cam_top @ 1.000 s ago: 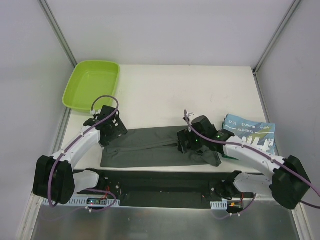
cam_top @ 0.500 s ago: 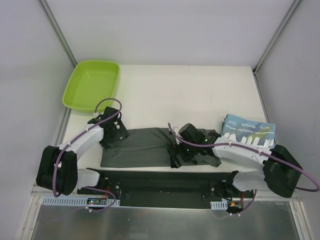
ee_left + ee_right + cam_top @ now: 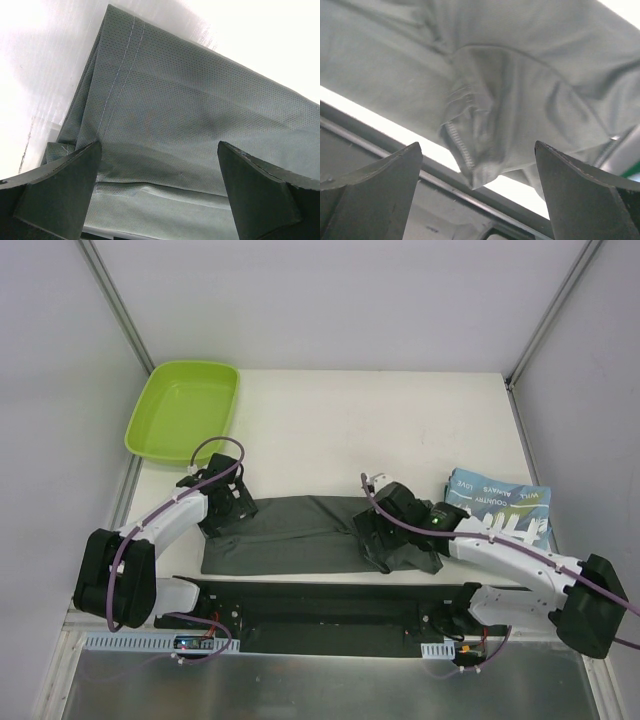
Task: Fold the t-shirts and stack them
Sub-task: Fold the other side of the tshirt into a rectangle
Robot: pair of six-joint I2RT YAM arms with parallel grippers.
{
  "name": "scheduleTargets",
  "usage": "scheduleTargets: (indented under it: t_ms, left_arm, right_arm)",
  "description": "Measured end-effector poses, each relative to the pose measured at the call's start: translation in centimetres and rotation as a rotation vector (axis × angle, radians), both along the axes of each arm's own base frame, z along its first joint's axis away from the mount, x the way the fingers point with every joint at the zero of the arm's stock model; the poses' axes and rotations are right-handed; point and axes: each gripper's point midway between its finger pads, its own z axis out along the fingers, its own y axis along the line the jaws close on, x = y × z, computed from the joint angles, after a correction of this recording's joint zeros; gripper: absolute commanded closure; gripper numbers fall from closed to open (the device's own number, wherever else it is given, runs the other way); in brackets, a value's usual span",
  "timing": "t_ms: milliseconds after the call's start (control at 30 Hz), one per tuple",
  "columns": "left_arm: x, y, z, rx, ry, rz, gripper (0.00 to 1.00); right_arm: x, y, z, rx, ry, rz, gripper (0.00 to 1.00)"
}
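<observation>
The dark grey t-shirt (image 3: pixel 290 535) lies as a long folded strip across the near part of the table. My left gripper (image 3: pixel 228 502) hovers open over its left end; the left wrist view shows the stitched hem of the grey t-shirt (image 3: pixel 190 115) between the wide-apart fingers (image 3: pixel 60 195). My right gripper (image 3: pixel 385 538) stands open over the bunched right end, where a sleeve of the grey t-shirt (image 3: pixel 485 125) hangs toward the table edge between the spread fingers (image 3: pixel 585 200). The light blue t-shirt (image 3: pixel 500 508) with white lettering lies folded at the right.
A lime-green tray (image 3: pixel 185 405) sits at the far left corner. The black mounting rail (image 3: pixel 320 610) runs along the near table edge, just below the shirt, and shows as the rail (image 3: pixel 445 195) in the right wrist view. Walls close in on both sides.
My right gripper swung left along the shirt, then came back a little toward its right end. My left gripper lowered slightly. Both stayed open.
</observation>
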Motion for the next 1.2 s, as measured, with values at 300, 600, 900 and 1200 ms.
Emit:
scheduleTargets:
  t_ms: [300,600,900,1200]
  left_arm:
    - [-0.1,0.5,-0.7,0.032,0.024,0.008,0.01]
    - [-0.1,1.0,-1.1,0.056,0.032,0.015,0.01]
    - [-0.1,1.0,-1.1,0.060,0.034,0.013,0.01]
    - [-0.1,1.1,-1.2,0.065,0.038,0.008,0.01]
  right_arm:
    - [5.6,-6.2,-0.9,-0.039,0.020,-0.401,0.03]
    - [7.8,-9.4,-3.4,-0.057,0.133,-0.630,0.16]
    - [9.8,-10.1,-4.6,-0.028,0.143,-0.692,0.51]
    - [10.8,-10.6,-4.5,-0.010,0.124,-0.709,0.99]
